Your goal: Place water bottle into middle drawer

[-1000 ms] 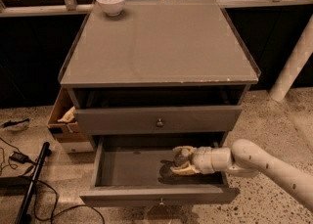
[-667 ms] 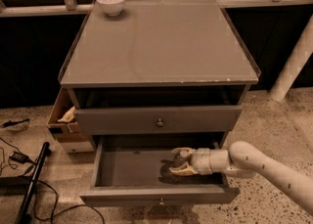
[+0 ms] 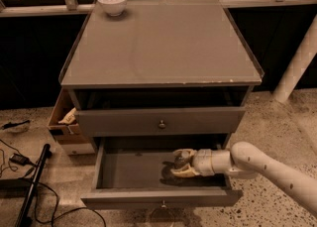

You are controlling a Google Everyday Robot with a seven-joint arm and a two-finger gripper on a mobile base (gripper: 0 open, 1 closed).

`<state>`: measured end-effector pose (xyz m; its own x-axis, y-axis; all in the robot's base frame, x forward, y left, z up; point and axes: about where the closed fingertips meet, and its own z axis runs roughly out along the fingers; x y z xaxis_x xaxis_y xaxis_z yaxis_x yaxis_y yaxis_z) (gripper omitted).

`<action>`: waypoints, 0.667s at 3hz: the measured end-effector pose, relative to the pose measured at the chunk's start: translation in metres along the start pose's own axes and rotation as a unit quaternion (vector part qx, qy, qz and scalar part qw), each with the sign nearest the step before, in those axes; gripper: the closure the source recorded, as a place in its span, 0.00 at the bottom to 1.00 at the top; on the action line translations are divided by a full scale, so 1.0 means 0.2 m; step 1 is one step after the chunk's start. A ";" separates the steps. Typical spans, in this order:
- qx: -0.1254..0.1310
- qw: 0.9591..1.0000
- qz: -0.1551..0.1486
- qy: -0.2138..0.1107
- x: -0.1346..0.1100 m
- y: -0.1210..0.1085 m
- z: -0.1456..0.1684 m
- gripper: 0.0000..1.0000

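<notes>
The middle drawer (image 3: 124, 171) is pulled far out, low at the front of the grey cabinet, with its small knob at mid-front. My gripper (image 3: 178, 164) reaches in from the right on its white arm and sits low over the right half of the drawer floor. A dark shape lies at the gripper's tip. I cannot tell whether it is the water bottle. No clear bottle with a label shows anywhere else in view.
The other grey knobbed drawer (image 3: 162, 122) above is closed. A white bowl (image 3: 112, 2) stands at the back left of the cabinet top. A brown cardboard box (image 3: 67, 127) sits to the left of the cabinet. Cables and a black bar lie on the floor at the left. A white post stands at the right.
The gripper has shifted very slightly left inside the drawer. Nothing else has moved.
</notes>
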<state>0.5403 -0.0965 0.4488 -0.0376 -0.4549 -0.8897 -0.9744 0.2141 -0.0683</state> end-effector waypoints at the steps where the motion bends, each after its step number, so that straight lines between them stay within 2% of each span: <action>1: -0.002 1.000 0.004 0.004 -0.01 -0.01 0.01 1.00; 2: -0.005 1.000 0.008 0.006 -0.01 -0.02 0.02 1.00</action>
<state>0.5443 -0.0934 0.4491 -0.0552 -0.4617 -0.8853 -0.9759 0.2126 -0.0500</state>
